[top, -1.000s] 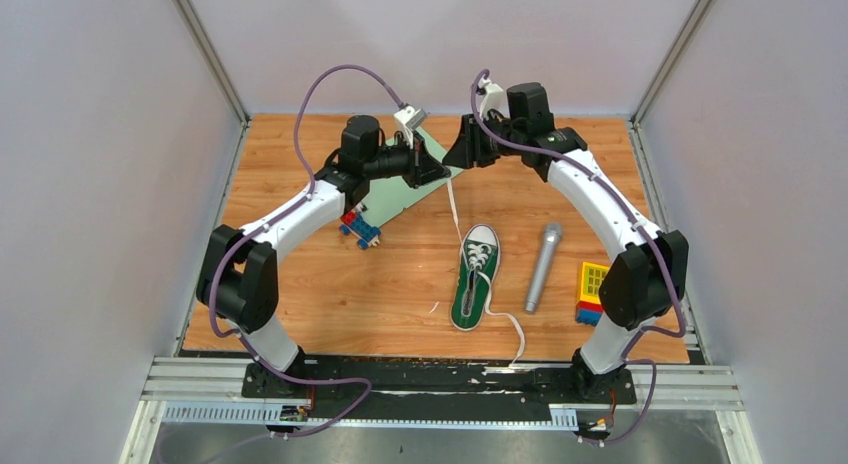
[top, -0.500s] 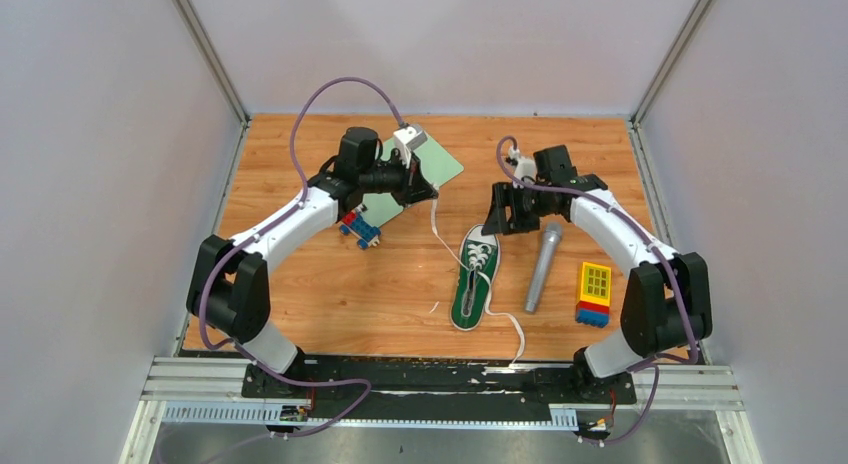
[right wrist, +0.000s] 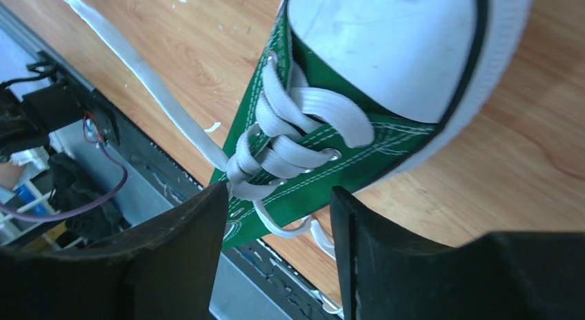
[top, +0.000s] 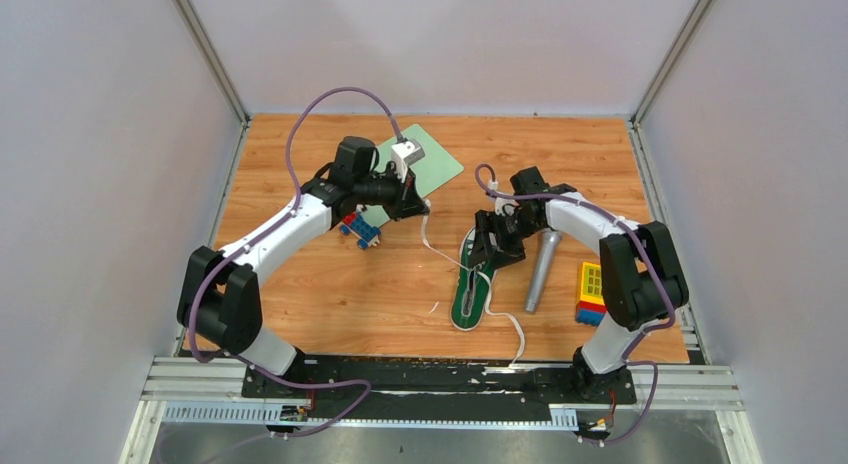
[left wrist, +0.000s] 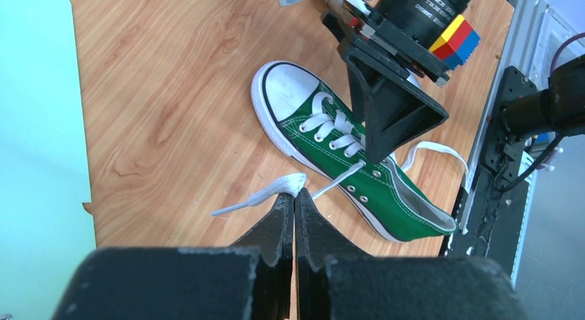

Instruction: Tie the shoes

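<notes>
The green sneaker (top: pixel 468 290) lies on the table with its white toe cap toward the back. My left gripper (top: pixel 421 210) is shut on the end of one white lace (top: pixel 440 256), which runs slack from the shoe's eyelets; the left wrist view shows the pinched lace (left wrist: pixel 279 189) at the closed fingertips (left wrist: pixel 295 196) and the shoe (left wrist: pixel 345 154) beyond. My right gripper (top: pixel 487 252) is open and low over the shoe's laced front. In the right wrist view the crossed laces (right wrist: pixel 296 137) and toe cap (right wrist: pixel 386 51) sit just ahead of the open gripper (right wrist: pixel 279 192). The other lace (top: pixel 514 329) trails toward the near edge.
A grey microphone (top: pixel 541 267) lies just right of the shoe, under the right arm. Stacked toy bricks (top: pixel 592 294) stand at the right. More bricks (top: pixel 360 229) and a pale green mat (top: pixel 430 162) lie at the back left, by the left arm.
My right gripper has come down from the back of the table to the shoe's laced front. My left gripper has moved nearer and lower, still holding the lace, which has gone slack.
</notes>
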Controlling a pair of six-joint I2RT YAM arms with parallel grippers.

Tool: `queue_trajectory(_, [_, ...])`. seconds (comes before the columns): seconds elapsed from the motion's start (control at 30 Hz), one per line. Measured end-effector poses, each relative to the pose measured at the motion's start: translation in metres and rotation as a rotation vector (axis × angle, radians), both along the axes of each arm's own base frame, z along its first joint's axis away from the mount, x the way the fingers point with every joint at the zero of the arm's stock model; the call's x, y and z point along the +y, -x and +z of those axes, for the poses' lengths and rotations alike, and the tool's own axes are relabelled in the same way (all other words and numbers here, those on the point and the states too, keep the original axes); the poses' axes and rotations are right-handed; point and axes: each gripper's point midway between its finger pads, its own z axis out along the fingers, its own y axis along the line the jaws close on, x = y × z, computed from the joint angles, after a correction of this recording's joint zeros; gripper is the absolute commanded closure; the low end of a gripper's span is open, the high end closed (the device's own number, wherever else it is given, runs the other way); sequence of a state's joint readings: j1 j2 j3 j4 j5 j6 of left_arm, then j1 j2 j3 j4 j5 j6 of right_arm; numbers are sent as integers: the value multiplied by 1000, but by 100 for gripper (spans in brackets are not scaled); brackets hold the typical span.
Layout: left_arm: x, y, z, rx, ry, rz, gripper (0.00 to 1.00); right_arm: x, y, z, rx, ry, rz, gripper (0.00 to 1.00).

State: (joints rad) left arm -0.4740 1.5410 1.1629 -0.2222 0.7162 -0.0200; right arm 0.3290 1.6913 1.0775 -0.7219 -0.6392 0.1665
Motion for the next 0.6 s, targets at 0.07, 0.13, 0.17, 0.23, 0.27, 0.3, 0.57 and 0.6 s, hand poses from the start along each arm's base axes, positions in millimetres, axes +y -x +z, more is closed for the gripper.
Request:
queue_trajectory(0.07, [2, 4, 2, -11, 0, -4, 100, 4, 2, 1, 17, -19, 6, 35])
queue_trajectory(0.13, [4, 7, 4, -17, 1, -5, 100, 6, 0, 0, 24, -20, 4, 62])
queue_trajectory(0.17, [5, 9, 4, -19, 1, -6, 100, 8, -2, -1, 25, -14, 3, 77])
queue_trajectory(0.23, [6, 11, 5, -20, 2, -6, 100, 10, -8, -4, 25, 10, -9, 99])
queue_trajectory(0.27, [6, 12, 4, -20, 1, -6, 100, 12, -11, -4, 27, 17, -15, 100])
queue_trajectory(0.3, [7, 12, 4, -19, 0, -6, 100, 14, -15, -5, 25, 23, -17, 100])
queue_trajectory(0.57, [21, 3, -5, -30, -64, 55, 100, 50, -74, 18, -65, -52, -22, 100])
queue_trajectory(0.6, [25, 0, -6, -37, -78, 68, 100, 56, -80, 24, -75, -82, -15, 100])
